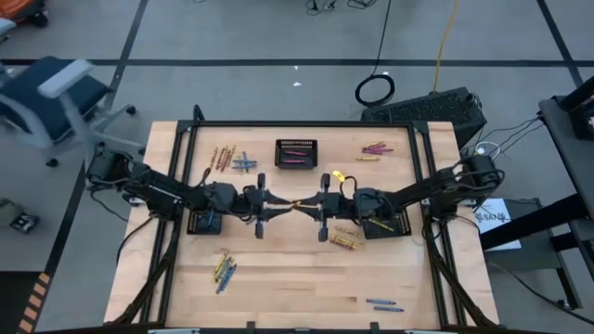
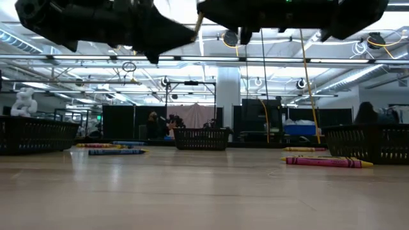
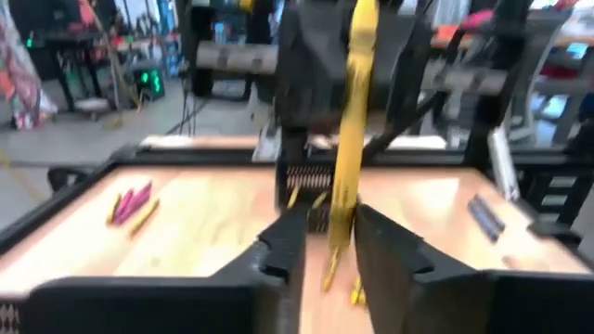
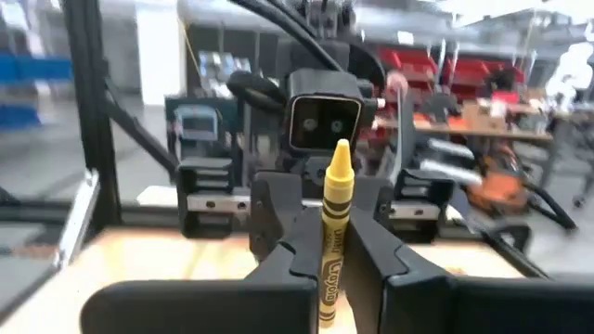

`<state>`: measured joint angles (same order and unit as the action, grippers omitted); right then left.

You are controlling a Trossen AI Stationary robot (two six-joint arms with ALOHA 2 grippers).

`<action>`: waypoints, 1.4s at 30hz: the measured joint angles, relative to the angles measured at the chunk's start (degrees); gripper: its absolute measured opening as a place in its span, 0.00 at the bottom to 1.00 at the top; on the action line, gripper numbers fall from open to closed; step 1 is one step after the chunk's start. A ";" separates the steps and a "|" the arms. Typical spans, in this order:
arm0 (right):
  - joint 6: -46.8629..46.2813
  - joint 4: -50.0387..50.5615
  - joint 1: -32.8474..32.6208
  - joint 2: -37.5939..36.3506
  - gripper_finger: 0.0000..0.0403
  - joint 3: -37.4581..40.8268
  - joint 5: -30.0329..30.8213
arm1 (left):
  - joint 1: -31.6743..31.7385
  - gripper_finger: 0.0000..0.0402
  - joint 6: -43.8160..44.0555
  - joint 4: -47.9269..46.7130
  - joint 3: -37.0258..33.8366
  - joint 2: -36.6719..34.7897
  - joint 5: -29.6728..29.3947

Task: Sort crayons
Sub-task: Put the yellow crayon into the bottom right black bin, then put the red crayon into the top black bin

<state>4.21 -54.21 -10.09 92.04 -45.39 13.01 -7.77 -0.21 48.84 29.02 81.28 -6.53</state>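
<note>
So both arms meet mid-table, tip to tip, with one yellow crayon (image 4: 334,237) between them, lifted off the table (image 1: 297,278). The right gripper (image 4: 336,243) has its fingers clamped tight on the crayon's lower end, tip pointing up toward the other arm. The left gripper (image 3: 330,243) has its fingers narrowly parted either side of the same crayon; from the left wrist view I honestly can't say whether they touch it or have let go.

What could go wrong: looks like a handover to me, and if the left fingers drag on the crayon while the arms pull apart, it could twist in the right grip or drop onto the bare table below. A thin waxy stick held by one end can also pivot on a quick swing toward a basket.

Counts, roughly, from the high view:
- three black baskets: the middle basket (image 1: 295,153) with pinkish crayons inside, the left basket (image 1: 205,223) and the right basket (image 1: 385,224), each partly under an arm
- loose crayons in five bunches: a mixed bunch (image 1: 232,160), a pink bunch (image 1: 373,148), a blue-and-yellow bunch (image 1: 224,270), a yellow bunch (image 1: 343,239) and a blue pair (image 1: 383,303)

Individual sticks are too small to count.
</note>
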 joint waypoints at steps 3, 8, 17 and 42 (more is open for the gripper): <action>-0.05 10.04 -0.77 -3.73 0.01 0.00 2.75 | 0.01 0.31 1.13 -3.10 -0.02 0.02 -0.93; -4.25 32.07 -2.51 -12.59 0.01 0.00 7.57 | -0.02 0.39 1.36 -6.33 -0.02 0.02 -2.60; -28.61 86.57 -3.52 -27.59 0.01 0.00 5.22 | -0.02 0.41 1.29 -6.36 -0.02 0.02 -3.20; -32.81 113.03 -3.53 -19.63 0.18 0.02 -7.65 | 0.04 0.41 1.25 -6.16 -0.02 0.02 -3.44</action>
<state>-28.60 58.82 -13.63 72.41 -45.36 5.35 -7.73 1.04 42.68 28.99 81.30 -9.98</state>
